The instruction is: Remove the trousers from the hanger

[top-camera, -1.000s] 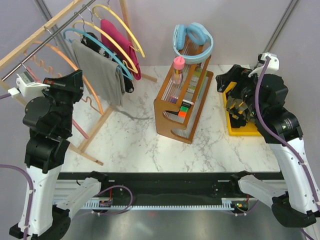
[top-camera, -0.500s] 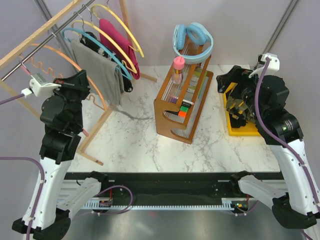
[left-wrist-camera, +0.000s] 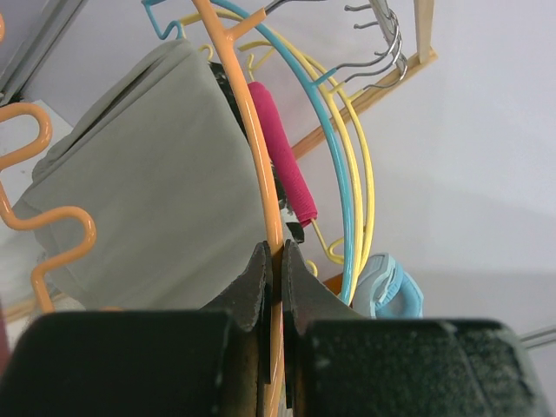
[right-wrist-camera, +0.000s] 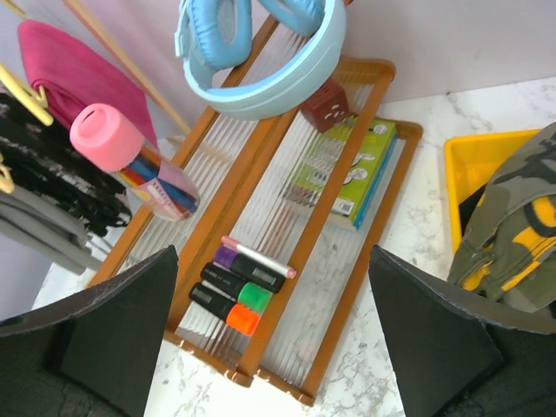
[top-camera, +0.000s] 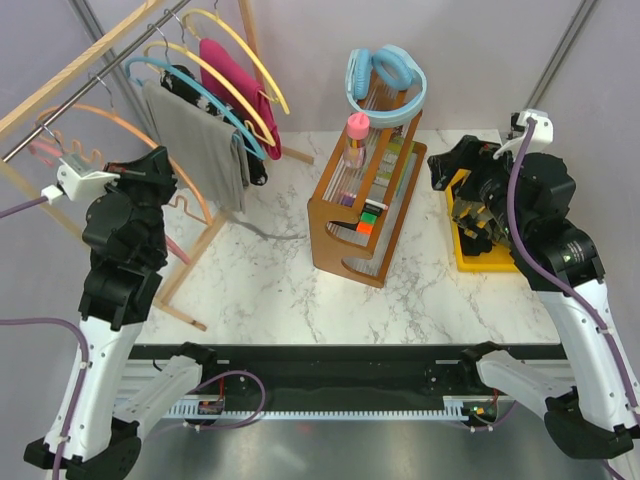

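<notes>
My left gripper (left-wrist-camera: 276, 261) is shut on the thin wire of an empty orange hanger (left-wrist-camera: 234, 104) and sits by the clothes rail in the top view (top-camera: 162, 168). The black trousers (top-camera: 258, 165) hang on a yellow hanger (top-camera: 215, 100), mostly hidden behind a grey garment (top-camera: 200, 145). The camouflage trousers (top-camera: 478, 215) lie in a yellow tray (top-camera: 480, 262) at the right and also show in the right wrist view (right-wrist-camera: 512, 217). My right gripper (right-wrist-camera: 278, 347) is open and empty, hovering between the tray and the wooden rack.
A magenta garment (top-camera: 235, 80) hangs on a yellow hanger further back on the wooden clothes rail (top-camera: 60, 85). A wooden desk rack (top-camera: 350, 240) with markers, a pink-capped tube and blue headphones (top-camera: 385, 80) stands mid-table. A pink hanger (top-camera: 45, 150) hangs left of my left arm.
My left arm has moved a little, keeping hold of the orange hanger. The right arm has barely moved.
</notes>
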